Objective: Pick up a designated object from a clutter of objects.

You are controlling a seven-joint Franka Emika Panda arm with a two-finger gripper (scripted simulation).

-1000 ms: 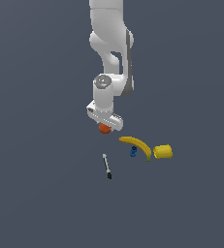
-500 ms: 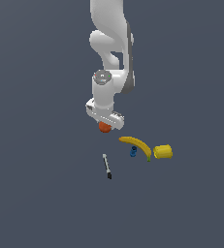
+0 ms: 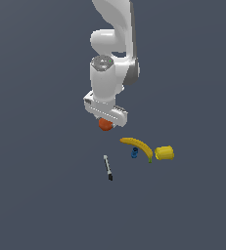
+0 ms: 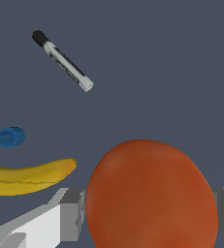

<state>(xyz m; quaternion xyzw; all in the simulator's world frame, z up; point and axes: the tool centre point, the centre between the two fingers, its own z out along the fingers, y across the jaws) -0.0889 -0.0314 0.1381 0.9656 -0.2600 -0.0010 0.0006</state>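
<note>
Gripper (image 3: pixel 106 122) sits mid-frame in ext view, just above centre, w/ the orange-red ball (image 3: pixel 104 125) tucked under the hand. Wrist cam: ball (image 4: pixel 151 196) fills the lower-centre of the frame, one grey finger pad (image 4: pixel 72 214) tight vs one side, the other pad at the frame edge on the opposite side, so pinching the ball. Rest of clutter lies lower right of the gripper in ext view: banana (image 3: pixel 137 146), blue item (image 3: pixel 134 153) just below it, yellow cylinder (image 3: pixel 164 153) near the banana's tip at ext view's right. Pen (image 3: pixel 107 167) lies apart, below the gripper.
</note>
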